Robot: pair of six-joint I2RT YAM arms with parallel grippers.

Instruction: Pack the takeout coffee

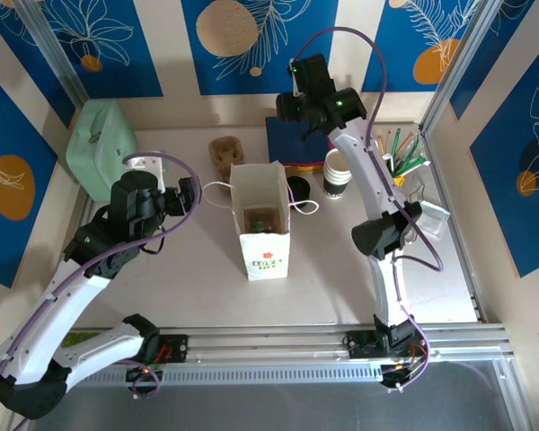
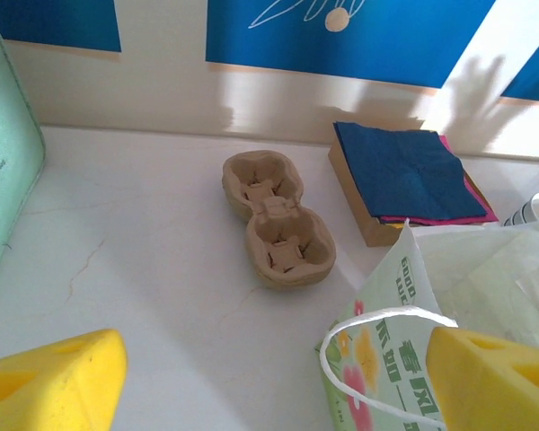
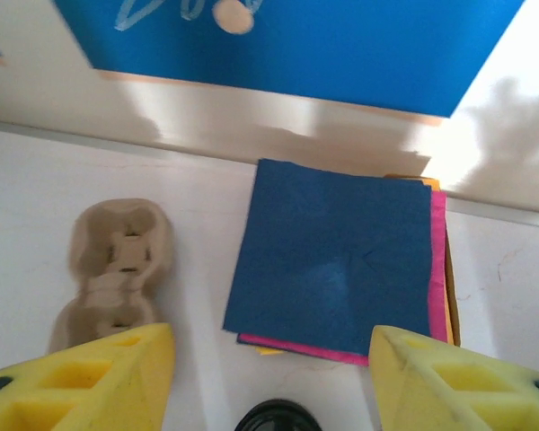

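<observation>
A white paper bag (image 1: 263,235) printed with flowers stands open in the middle of the table. Down in its mouth I see an olive-green and dark shape (image 1: 260,218), apparently the takeout coffee, too small to make out its lid. My left gripper (image 1: 181,195) hovers open just left of the bag. In the left wrist view its yellow fingers (image 2: 49,386) stand wide apart, and the bag's white cord handle (image 2: 377,314) loops near the right one. My right gripper (image 3: 274,382) hangs open and holds nothing above a stack of blue and pink napkins (image 3: 337,260) at the back.
A brown pulp cup carrier (image 1: 225,154) lies behind the bag. A stack of black lids (image 1: 297,187) and a stack of white cups (image 1: 338,175) stand to the bag's right. A mint-green box (image 1: 99,148) sits far left; a holder of sticks (image 1: 400,154) far right.
</observation>
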